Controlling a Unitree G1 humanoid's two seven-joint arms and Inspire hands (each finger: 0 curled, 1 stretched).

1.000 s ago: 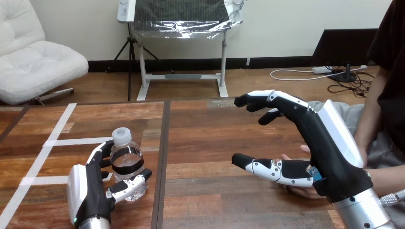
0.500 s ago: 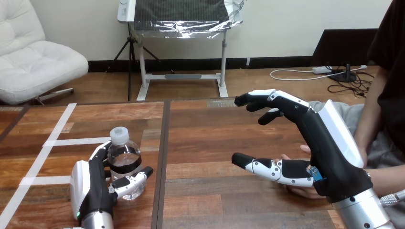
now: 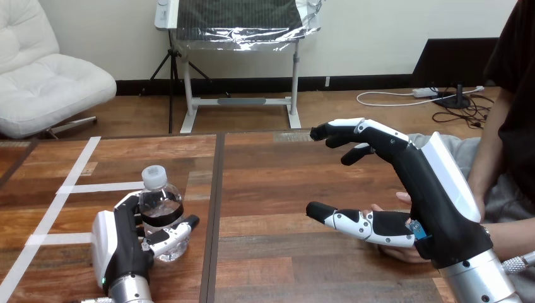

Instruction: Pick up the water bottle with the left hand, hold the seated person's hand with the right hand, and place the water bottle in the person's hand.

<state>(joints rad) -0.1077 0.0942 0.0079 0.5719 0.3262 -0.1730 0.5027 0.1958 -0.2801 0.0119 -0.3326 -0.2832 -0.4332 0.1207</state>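
A small clear water bottle [image 3: 160, 205] with a white cap and a dark label stands on the wooden table [image 3: 277, 170] at the lower left. My left hand [image 3: 123, 243] is shut on the bottle, fingers behind it and thumb across its front. My right hand [image 3: 416, 189] is raised over the table's right side with fingers partly curled and thumb spread, holding nothing. The person's hand [image 3: 394, 243] lies palm up on the table beneath and behind my right hand, mostly hidden by it; I cannot tell whether they touch.
White tape strips [image 3: 76, 186] mark the table's left part. A dark seam [image 3: 216, 208] runs front to back down the tabletop. The person's forearm [image 3: 514, 230] lies along the right edge.
My left hand has drawn a little nearer and leftward with the bottle, closing tighter on it. My right hand and the person's hand have stayed put.
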